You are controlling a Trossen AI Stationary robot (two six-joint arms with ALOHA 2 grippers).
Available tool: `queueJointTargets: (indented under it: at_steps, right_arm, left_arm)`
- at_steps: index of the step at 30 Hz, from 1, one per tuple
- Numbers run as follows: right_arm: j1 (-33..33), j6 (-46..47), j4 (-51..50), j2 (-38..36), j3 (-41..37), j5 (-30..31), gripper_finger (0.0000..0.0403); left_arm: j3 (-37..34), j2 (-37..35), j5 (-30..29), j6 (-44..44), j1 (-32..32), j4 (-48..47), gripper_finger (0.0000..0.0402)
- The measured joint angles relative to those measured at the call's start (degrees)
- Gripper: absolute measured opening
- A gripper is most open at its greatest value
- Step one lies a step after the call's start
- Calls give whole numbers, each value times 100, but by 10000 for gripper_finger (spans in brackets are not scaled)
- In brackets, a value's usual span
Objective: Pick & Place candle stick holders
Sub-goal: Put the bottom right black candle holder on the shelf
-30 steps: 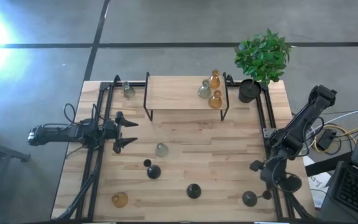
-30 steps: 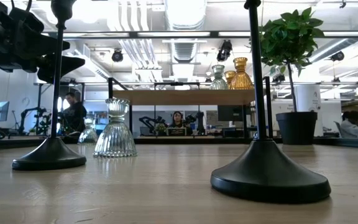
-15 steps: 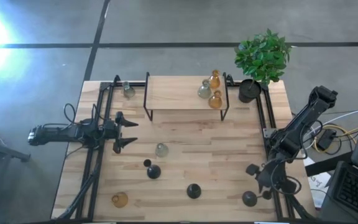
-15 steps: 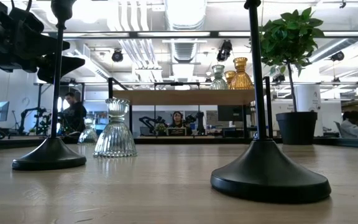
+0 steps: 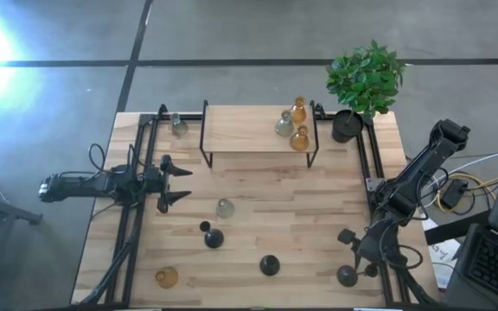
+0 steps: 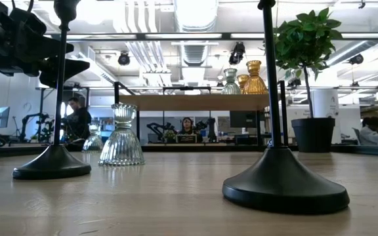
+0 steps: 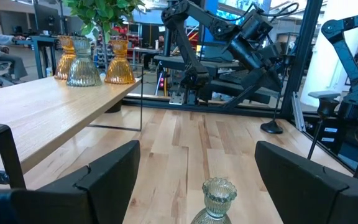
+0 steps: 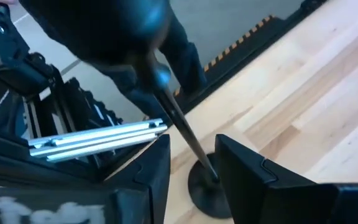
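Wooden desk [image 5: 258, 186] under bright shop lights, open workshop behind it, and the action is down at the near right corner. Over the last second the right gripper [image 5: 354, 244] has moved inward from the right edge and slightly toward the front, closing in on the black stemmed holder [image 5: 347, 276] standing there. Its jaws, pinched tight a second ago, have come apart to a narrow gap, and the wrist camera shows the thin stem [image 8: 182, 127] running down between the two fingers [image 8: 151, 171] to its round base. Straddling, then, not yet squeezing: no visible contact on the stem, so call it lined up, not held.

Nothing else has budged. The left gripper [image 5: 173, 181] waits at the left edge with jaws spread wide and empty, a clear glass holder [image 5: 224, 207] just in front of it. Two more black stemmed holders [image 5: 213, 238] stand near the front middle, an amber bulb [image 5: 167, 277] sits at the near left corner, and a grey glass one [image 5: 178, 126] at the far left.

Up on the wooden shelf [image 5: 249, 130] at the far edge, three glass holders [image 5: 294, 125] are already clustered at its right end, beside the potted plant [image 5: 363, 82]. My read: the pick is about to begin, and the jaws need to close square on that slim stem or it tips.
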Motion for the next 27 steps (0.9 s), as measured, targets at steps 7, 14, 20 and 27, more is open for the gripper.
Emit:
queueJointTargets:
  at_steps: [7,14,20,27]
  right_arm:
    - [4,243,213,0,50,-4,98]
    - [4,183,339,0,194,-7,71]
    - [7,95,324,3,194,68,16]
    - [4,-118,337,-7,195,257,12]
  left_arm:
    - [1,0,0,0,0,0,323]
    - [1,-1,1,1,0,0,323]
    - [2,0,0,1,0,0,323]
    - [0,0,0,-1,0,0,323]
